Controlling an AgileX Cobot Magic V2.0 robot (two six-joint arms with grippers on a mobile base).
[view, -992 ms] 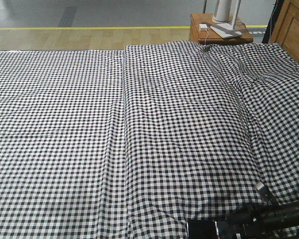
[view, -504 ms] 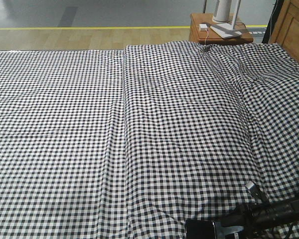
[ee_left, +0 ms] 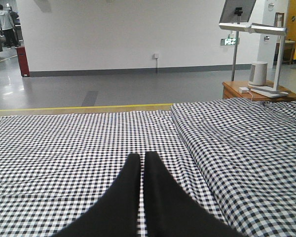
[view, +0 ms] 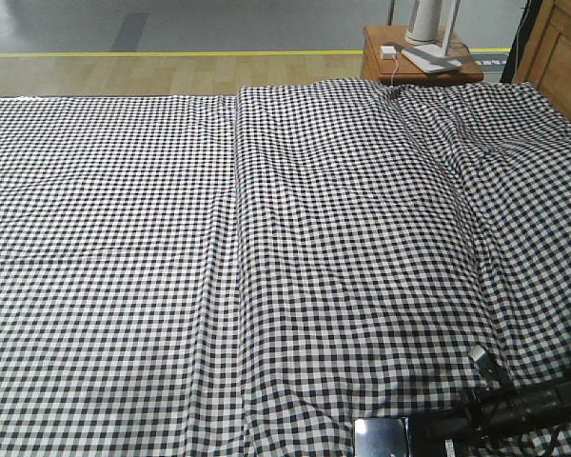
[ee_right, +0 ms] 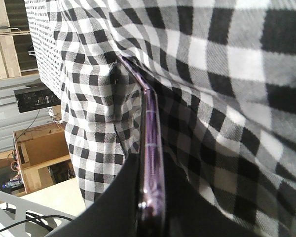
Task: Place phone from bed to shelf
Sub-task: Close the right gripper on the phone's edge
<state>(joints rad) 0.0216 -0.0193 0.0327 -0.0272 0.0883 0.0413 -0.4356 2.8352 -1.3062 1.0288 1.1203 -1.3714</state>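
Observation:
The phone [view: 381, 439] is a glossy dark slab at the bottom edge of the front view, on the black-and-white checked bed [view: 266, 267]. My right gripper [view: 421, 430] reaches in from the right and holds the phone's right end. The right wrist view shows the phone's thin purplish edge [ee_right: 147, 113] running between the two black fingers, with the right gripper [ee_right: 152, 173] shut on it and checked fabric close on both sides. A light wooden shelf [ee_right: 44, 163] shows far left there. My left gripper [ee_left: 140, 156] hovers over the bed, shut with nothing in it.
A reddish-brown side table [view: 419, 65] with a white lamp base and charger stands beyond the bed's far right corner. Wooden furniture [view: 563, 57] rises at the right edge. A long fold [view: 236, 238] runs down the bedcover. Grey floor lies beyond the bed.
The right arm has shifted a little left at the bottom right. The phone's face has gone from dark to reflecting light. The bedcover is unchanged.

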